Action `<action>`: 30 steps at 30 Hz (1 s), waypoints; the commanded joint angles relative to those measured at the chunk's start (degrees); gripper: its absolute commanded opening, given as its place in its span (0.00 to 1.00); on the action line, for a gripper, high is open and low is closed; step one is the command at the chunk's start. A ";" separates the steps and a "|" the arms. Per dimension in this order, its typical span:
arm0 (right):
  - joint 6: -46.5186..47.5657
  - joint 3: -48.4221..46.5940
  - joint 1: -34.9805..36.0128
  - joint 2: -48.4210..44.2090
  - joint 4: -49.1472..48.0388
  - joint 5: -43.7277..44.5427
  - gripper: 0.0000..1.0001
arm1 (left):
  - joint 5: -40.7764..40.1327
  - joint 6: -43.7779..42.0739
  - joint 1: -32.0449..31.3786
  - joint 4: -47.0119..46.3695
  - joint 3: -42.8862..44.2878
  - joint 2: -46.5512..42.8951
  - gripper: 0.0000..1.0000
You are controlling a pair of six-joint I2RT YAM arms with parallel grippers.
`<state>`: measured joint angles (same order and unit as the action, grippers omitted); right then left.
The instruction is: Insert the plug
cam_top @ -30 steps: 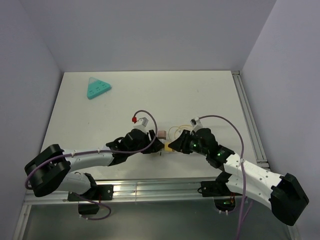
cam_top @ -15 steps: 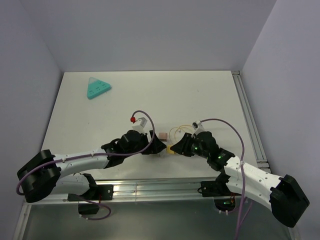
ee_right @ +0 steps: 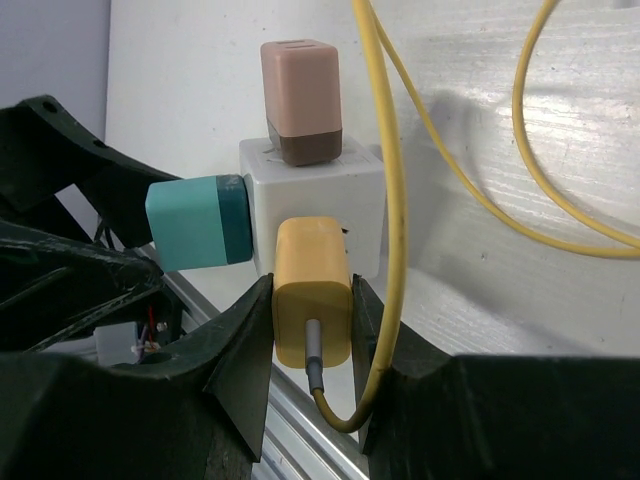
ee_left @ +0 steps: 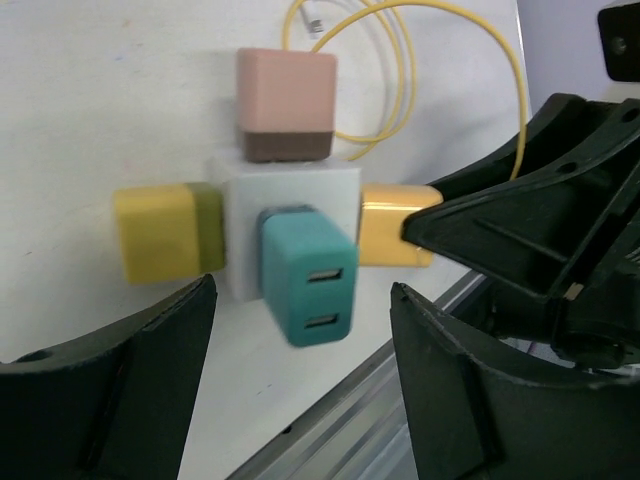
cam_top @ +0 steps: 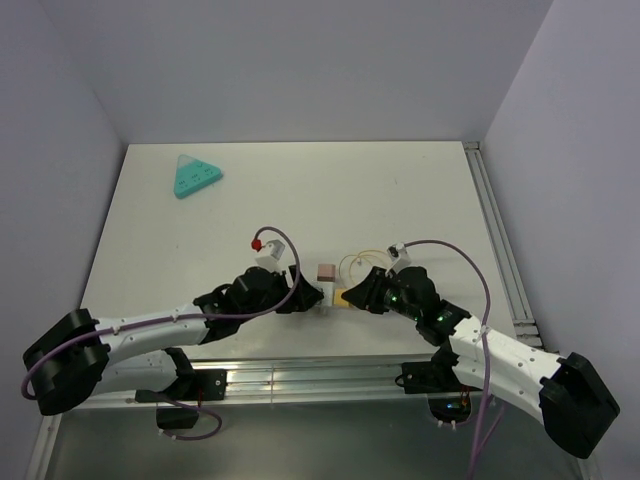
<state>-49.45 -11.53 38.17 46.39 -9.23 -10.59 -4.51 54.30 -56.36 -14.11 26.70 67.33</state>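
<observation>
Clamping the orange plug between its two black fingers, the right gripper holds it by the sides with its front end against the near face of the white cube. How deep its prongs sit cannot be told. No lettering can be read on any face; the only marks are two slot ports on the end of the teal plug.

The left gripper is released. Its jaws stand wide on either side of the teal plug, with a gap showing on both sides and no contact.

The cube is held above the white table close to the near edge, about midway across, just beyond the metal rail that runs along that edge. A second rail borders the right side. Beyond the cube the tabletop runs on toward the far wall.

Three more chargers crowd the cube: a pink plug on its top face, the teal one on the face toward the left arm, and a yellow plug opposite the orange one. The yellow cable leaves the rear of the orange plug, bends up past the right finger and loops on the table behind the cube. A teal triangular piece lies well apart, near the far left corner
</observation>
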 commanded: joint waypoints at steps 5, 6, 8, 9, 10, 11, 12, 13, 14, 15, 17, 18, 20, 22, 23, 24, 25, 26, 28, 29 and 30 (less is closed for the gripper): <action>1.64 1.33 -0.73 -0.42 -2.81 1.62 0.00 | -8.13 0.63 -0.16 -1.71 -7.97 -14.12 0.50; 1.64 1.33 -0.82 -0.42 -2.81 1.71 0.00 | -8.93 1.24 -0.16 -1.36 -8.76 -15.72 0.45; 1.64 1.25 -0.91 -0.43 -2.72 1.80 0.00 | -11.12 1.94 -0.07 0.13 -10.78 -19.41 0.35; 1.55 1.25 -0.91 -0.42 -2.72 1.80 0.00 | -11.31 2.47 0.11 0.66 -11.40 -19.95 0.22; 1.64 1.33 -0.99 -0.42 -2.81 1.80 0.00 | -11.13 2.65 0.46 1.01 -11.67 -20.22 0.15; 1.46 1.33 -1.08 -0.42 -2.81 1.80 0.00 | -9.48 2.65 0.98 1.19 -11.58 -19.26 0.05; 1.38 1.42 -1.17 -0.34 -2.98 1.80 0.00 | -8.50 2.74 2.47 1.45 -10.97 -18.21 0.01; 1.29 1.42 -1.17 0.01 -3.16 1.80 0.00 | -7.54 2.74 3.26 1.54 -10.44 -16.81 0.00; 1.20 1.34 -1.26 0.36 -3.25 1.80 0.00 | -5.53 2.82 4.06 1.11 -10.09 -13.49 0.00; 1.20 1.25 -1.35 0.63 -3.16 1.71 0.00 | -4.55 2.65 5.37 0.58 -9.22 -11.80 0.00; 1.20 1.25 -1.43 1.59 -3.68 1.45 0.00 | -2.18 1.86 6.17 -1.87 -8.51 -6.72 0.00; 1.11 1.51 -1.43 1.77 -3.95 1.28 0.00 | -0.77 1.25 6.26 -4.32 -7.90 -5.12 0.00; 1.02 2.03 -1.70 2.39 -5.44 0.75 0.00 | 0.99 0.37 6.26 -6.71 -6.23 -0.55 0.00; 1.02 2.30 -2.05 2.82 -6.58 0.04 0.00 | 2.48 -0.07 6.35 -8.56 -5.26 3.22 0.00; 1.02 2.39 -2.05 3.09 -6.67 -0.13 0.00 | 3.36 -0.34 6.44 -9.79 -5.08 4.03 0.00; 1.02 2.39 -2.22 3.27 -6.85 -0.13 0.00 | 3.98 -0.16 6.44 -11.89 -5.08 4.65 0.00; 1.02 2.48 -2.49 3.53 -7.20 -0.48 0.00 | 3.99 -0.16 6.44 -12.60 -5.08 5.44 0.00; 1.02 2.56 -2.58 3.70 -7.46 -0.75 0.00 | 3.99 -0.25 6.44 -13.05 -4.99 5.70 0.00; 0.76 2.83 -3.10 4.06 -8.08 -1.19 0.00 | 3.81 -0.51 6.44 -13.66 -4.99 5.53 0.00; 0.67 2.92 -3.28 4.14 -8.17 -1.36 0.00 | 3.64 -0.43 6.44 -13.93 -5.16 5.18 0.00; 0.59 3.18 -3.45 4.15 -8.34 -1.62 0.00 | 3.29 -0.43 6.44 -14.10 -5.60 4.83 0.00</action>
<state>-49.89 -9.85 35.66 49.95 -16.49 -12.69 -2.22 55.11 -50.15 -23.29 19.77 72.99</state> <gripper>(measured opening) 0.383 0.010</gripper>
